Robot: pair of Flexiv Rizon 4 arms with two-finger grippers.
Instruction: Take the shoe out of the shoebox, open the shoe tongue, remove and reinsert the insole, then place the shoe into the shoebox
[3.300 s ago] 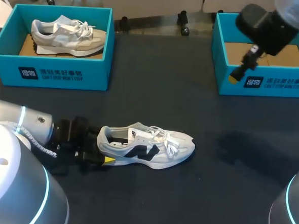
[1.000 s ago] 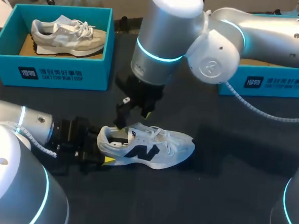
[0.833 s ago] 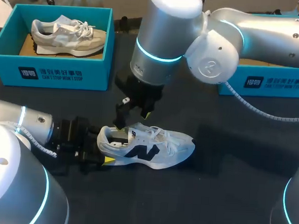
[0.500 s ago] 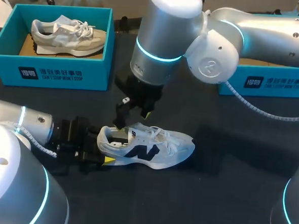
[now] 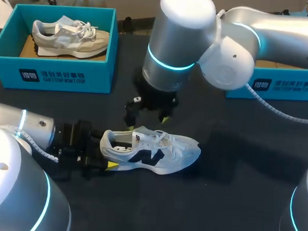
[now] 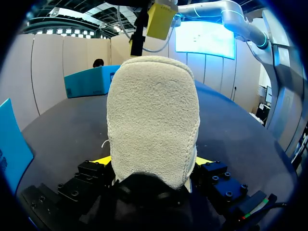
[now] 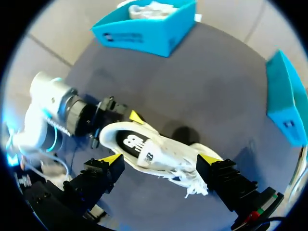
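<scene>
The left gripper (image 6: 153, 162) is pinching the heel (image 6: 153, 115) of the white mesh sneaker with a black side logo (image 5: 154, 149). The right gripper (image 7: 160, 159) is hanging above its opening, fingers spread wide. Tongue-opening looks to be starting: next, lowering onto the tongue (image 7: 147, 155). Laces (image 5: 176, 146) are clear of the tongue's top edge.

The shoe (image 5: 152, 151) on the dark navy surface (image 5: 233, 183) is white and pale grey with a black side mark and white laces. Its insole (image 7: 126, 143) is black with a white mark, and its heel, seen in the left wrist view, is nubbly cream. The left shoebox (image 5: 62, 74) and right shoebox (image 5: 286, 87) are teal with white lettering. The second shoe (image 5: 70, 37) is beige and off-white on brown cardboard. The arms (image 5: 179, 38) are silver with glowing cyan rings, and their black jaws carry bright yellow tips (image 7: 111, 159).
</scene>
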